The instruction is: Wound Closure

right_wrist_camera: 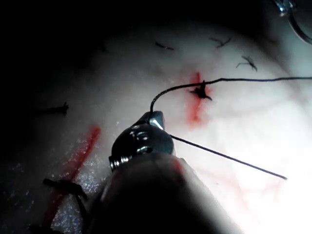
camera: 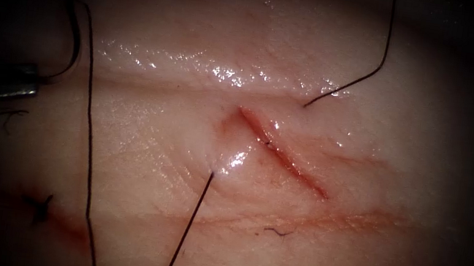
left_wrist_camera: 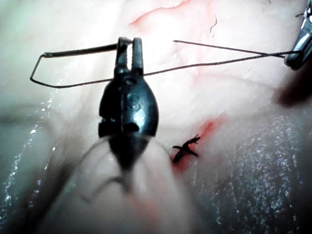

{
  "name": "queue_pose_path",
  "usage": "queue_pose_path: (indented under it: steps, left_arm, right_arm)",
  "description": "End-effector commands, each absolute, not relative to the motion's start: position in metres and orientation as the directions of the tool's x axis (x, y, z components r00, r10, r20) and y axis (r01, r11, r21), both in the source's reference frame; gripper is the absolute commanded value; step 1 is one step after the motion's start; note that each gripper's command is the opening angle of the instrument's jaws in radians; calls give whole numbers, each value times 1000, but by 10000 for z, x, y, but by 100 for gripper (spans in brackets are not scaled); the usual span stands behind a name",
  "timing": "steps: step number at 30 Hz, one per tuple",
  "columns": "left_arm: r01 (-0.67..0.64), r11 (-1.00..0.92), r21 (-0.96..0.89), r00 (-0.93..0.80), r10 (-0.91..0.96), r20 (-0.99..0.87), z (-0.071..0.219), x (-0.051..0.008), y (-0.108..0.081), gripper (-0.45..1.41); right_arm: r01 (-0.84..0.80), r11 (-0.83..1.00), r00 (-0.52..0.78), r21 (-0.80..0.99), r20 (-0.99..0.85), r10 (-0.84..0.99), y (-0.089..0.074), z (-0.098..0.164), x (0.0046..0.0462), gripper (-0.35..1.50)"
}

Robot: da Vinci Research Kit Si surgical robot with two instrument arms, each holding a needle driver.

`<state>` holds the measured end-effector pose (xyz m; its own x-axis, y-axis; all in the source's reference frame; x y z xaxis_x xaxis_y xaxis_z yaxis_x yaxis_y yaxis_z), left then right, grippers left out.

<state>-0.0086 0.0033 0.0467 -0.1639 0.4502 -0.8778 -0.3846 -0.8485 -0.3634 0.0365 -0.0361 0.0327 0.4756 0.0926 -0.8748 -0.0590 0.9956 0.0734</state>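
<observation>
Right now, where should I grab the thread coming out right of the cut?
Probably on its raised stretch above the exit point, from the right: there the thread lifts off the tissue. The left hand holds the needle near one end, outside the tissue; right hand holds thread.

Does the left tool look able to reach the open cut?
Probably yes: the left tool, holding the needle off the tissue, sits left of the cut; only thread, gripped by the right tool, lies between.

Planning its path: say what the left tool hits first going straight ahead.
Probably the thread strand crossing ahead of the left tool, which holds the needle outside the tissue; depth unclear. The right tool holds thread.
</observation>
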Motion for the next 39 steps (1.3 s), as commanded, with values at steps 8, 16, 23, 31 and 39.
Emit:
queue_pose_path:
  steps: [8,16,23,31,39]
  left_arm:
    - [-381,-850,-364,-163,450,-878,474,-90,32,-45]
    - [-378,-852,-361,-163,445,-880,481,-88,32,-45]
    - [-377,-858,-348,-175,435,-883,479,-71,37,-45]
    - [-454,-842,-292,-177,407,-896,463,-15,55,-45]
    - [-513,-820,-252,-165,383,-909,444,40,68,-45]
  right_arm:
    - [-162,984,408,68,-904,129,-292,358,345,101]
    - [-183,982,426,48,-896,123,-249,401,321,108]
    - [-205,979,451,22,-885,115,-213,442,308,110]
    - [-231,969,390,86,-905,173,-213,421,288,133]
    - [-282,941,291,188,-918,270,-206,393,270,147]
